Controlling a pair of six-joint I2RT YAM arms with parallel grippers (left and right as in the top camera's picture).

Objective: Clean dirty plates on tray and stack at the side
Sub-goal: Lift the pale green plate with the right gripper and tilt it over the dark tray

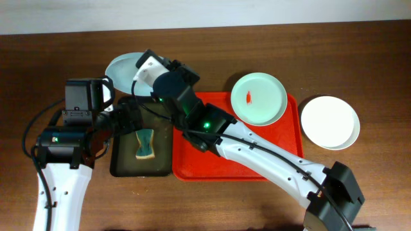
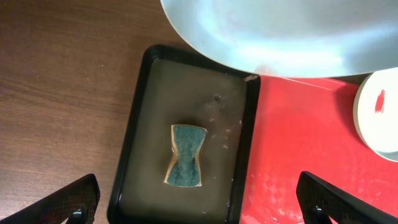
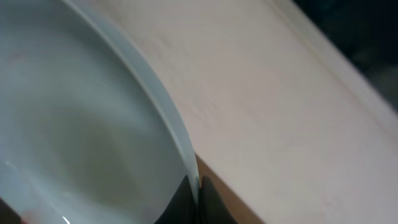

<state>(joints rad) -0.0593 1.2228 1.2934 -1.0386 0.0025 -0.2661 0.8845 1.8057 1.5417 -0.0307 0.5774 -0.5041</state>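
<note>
My right gripper (image 1: 140, 76) is shut on the rim of a pale mint-blue plate (image 1: 123, 67), holding it tilted above the table behind the dark tray. In the right wrist view the fingertips (image 3: 205, 202) pinch the plate's (image 3: 74, 124) edge. The same plate (image 2: 280, 31) fills the top of the left wrist view. A second mint plate (image 1: 258, 97) with a red smear sits at the red tray's (image 1: 212, 163) far right corner. A white plate (image 1: 330, 122) lies on the table to the right of the tray. My left gripper (image 2: 202, 208) hangs open above the dark tray, holding nothing.
A narrow dark tray (image 1: 123, 163) lies to the left of the red tray, with a green and yellow sponge (image 1: 146, 144) lying in it. The right arm stretches diagonally across the red tray. A pale wall runs behind the table's back edge.
</note>
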